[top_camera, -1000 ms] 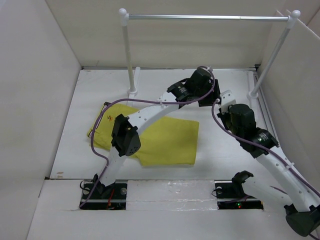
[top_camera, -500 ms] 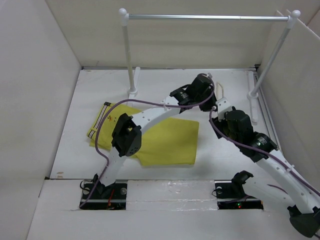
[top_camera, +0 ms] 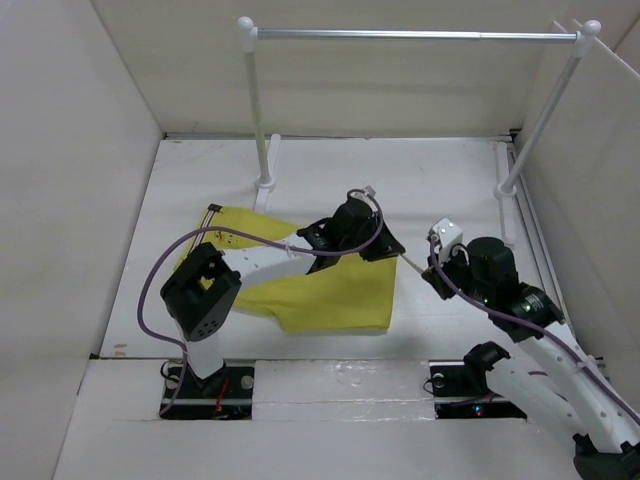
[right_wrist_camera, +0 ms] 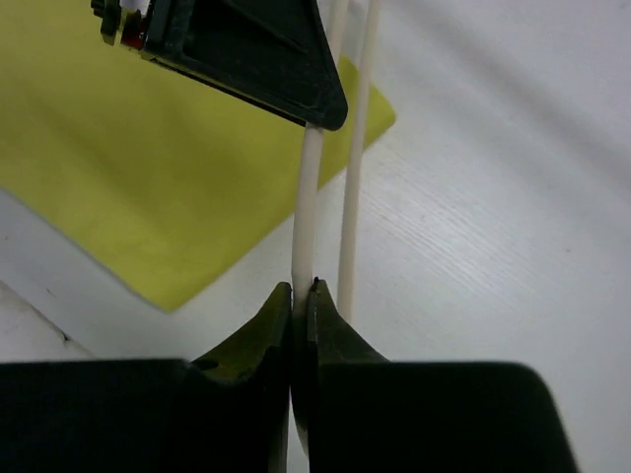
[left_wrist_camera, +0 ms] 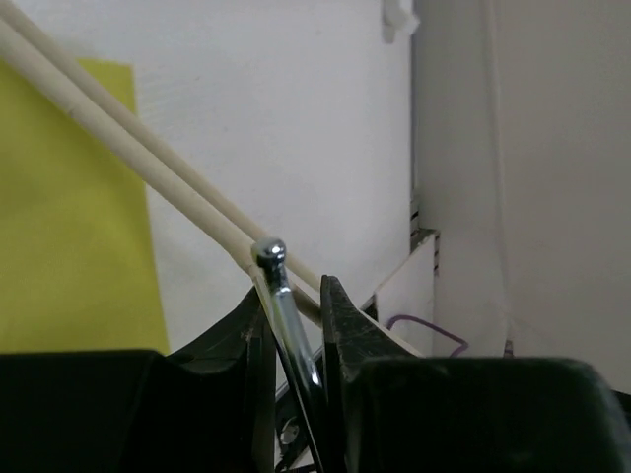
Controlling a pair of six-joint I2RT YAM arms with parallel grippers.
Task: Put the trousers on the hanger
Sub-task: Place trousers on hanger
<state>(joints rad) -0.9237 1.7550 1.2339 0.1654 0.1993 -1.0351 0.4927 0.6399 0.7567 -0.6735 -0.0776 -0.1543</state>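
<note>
The mustard-yellow trousers lie flat on the table, with the striped waistband at the far left. They also show in the left wrist view and the right wrist view. The cream-white hanger is held between both grippers, just off the trousers' right edge. My left gripper is shut on the hanger's metal hook. My right gripper is shut on one cream bar of the hanger. A second bar runs beside it.
A silver rail on two white posts stands across the back. Cream walls close in the left, right and back sides. The left arm's elbow sits over the trousers' near-left part.
Both grippers have moved from the far middle of the table toward the near side, with the hanger between them. The left arm's elbow has swung left.
</note>
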